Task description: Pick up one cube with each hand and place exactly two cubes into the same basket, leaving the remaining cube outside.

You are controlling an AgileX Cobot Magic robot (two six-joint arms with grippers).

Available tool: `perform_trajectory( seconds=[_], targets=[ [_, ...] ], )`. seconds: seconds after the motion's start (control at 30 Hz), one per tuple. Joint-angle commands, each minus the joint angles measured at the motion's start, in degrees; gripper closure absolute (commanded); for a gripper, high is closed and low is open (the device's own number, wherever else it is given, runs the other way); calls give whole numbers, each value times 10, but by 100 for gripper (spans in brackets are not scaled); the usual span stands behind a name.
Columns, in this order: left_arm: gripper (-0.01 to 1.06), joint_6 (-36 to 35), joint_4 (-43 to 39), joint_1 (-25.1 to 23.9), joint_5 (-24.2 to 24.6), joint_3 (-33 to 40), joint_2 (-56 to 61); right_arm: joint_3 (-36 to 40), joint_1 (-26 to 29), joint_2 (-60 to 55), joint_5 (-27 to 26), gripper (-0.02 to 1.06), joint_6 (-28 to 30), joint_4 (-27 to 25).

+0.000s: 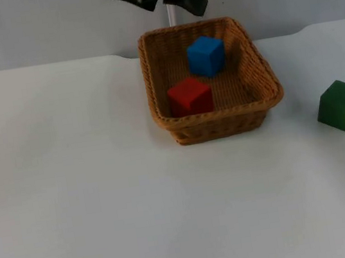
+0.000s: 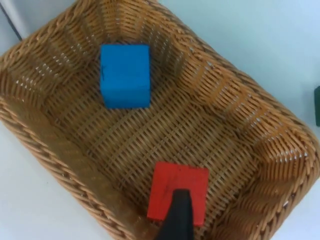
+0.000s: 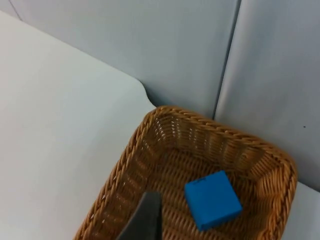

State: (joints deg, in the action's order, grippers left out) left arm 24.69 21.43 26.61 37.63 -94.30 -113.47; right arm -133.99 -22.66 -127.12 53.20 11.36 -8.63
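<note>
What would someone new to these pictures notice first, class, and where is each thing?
The eye lands on the wicker basket at the table's far middle, by the grey wall, with two bright cubes in it: the blue cube toward the back and the red cube nearer the front wall. Next comes the green cube, alone on the white table to the basket's right.

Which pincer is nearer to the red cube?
Left. The left pincer hangs high up, well away from the red cube; the right pincer stands farther off, nearer the blue cube.
</note>
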Motion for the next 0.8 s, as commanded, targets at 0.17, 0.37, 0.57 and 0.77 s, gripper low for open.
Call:
perform_trajectory(
  seconds=[0.17, 0.37, 0.57, 0.77],
  targets=[
    [32, -16, -28, 0, 23, -2, 34, -2, 2, 21, 36, 18, 2, -5],
    [32, -33, -41, 0, 43, -2, 55, 18, 2, 49, 43, 18, 6, -5],
    [32, -40, -43, 0, 62, -2, 79, 100, 2, 100, 15, 18, 12, -6],
    [32, -42, -45, 0, 80, -2, 95, 208, 2, 154, -35, 18, 15, -6]
  ],
)
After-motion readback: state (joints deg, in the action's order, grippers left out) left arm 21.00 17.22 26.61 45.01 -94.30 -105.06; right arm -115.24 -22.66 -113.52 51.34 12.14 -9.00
